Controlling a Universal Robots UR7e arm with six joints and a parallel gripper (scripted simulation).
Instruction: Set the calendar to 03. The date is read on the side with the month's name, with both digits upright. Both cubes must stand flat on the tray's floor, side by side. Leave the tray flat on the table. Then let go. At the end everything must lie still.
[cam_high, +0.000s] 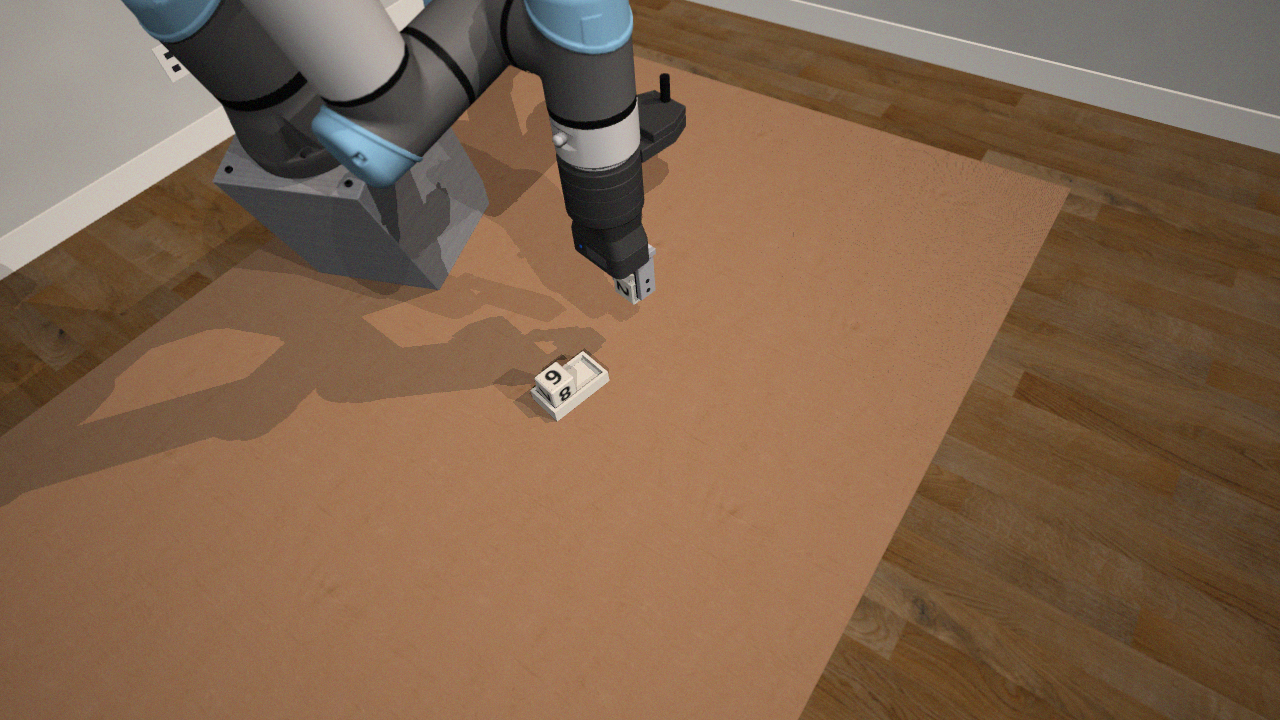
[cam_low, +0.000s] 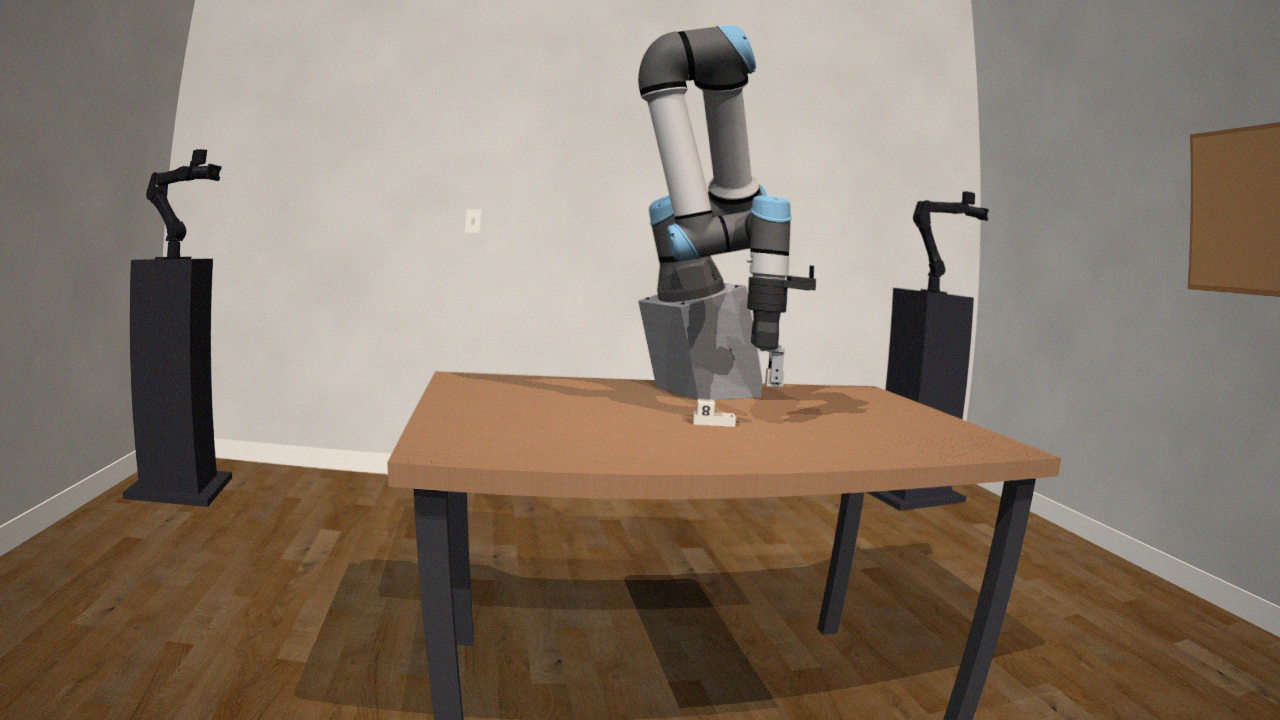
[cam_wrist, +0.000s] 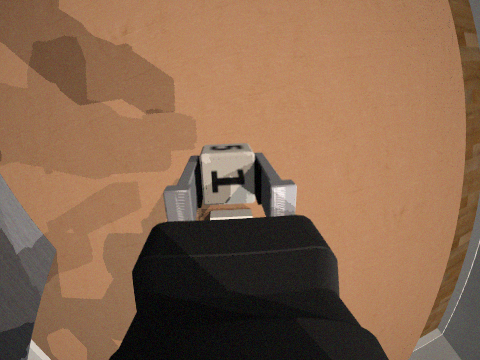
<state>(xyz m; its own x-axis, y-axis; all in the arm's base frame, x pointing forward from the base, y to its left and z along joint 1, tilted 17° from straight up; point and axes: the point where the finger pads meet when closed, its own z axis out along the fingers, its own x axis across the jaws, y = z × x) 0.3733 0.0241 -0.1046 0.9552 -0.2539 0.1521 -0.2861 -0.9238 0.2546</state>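
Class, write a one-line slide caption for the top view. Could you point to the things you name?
The gripper (cam_high: 634, 284) holds one cube (cam_high: 626, 288) above the table (cam_high: 760, 429); another (cam_high: 554, 385) sits in the tray (cam_high: 583, 399).

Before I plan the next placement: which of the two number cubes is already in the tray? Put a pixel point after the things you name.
The cube (cam_high: 554, 383) (cam_low: 705, 408) showing 8 on its side; the other (cam_wrist: 228, 178) is between the gripper's (cam_wrist: 230, 182) fingers.

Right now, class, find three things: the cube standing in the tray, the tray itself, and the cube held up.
Cube in the tray (cam_high: 554, 383) (cam_low: 705, 408): top and exterior views, body.
Tray (cam_high: 581, 395) (cam_low: 721, 420): same views, long side wall.
Held cube (cam_wrist: 228, 178): wrist view, side face.
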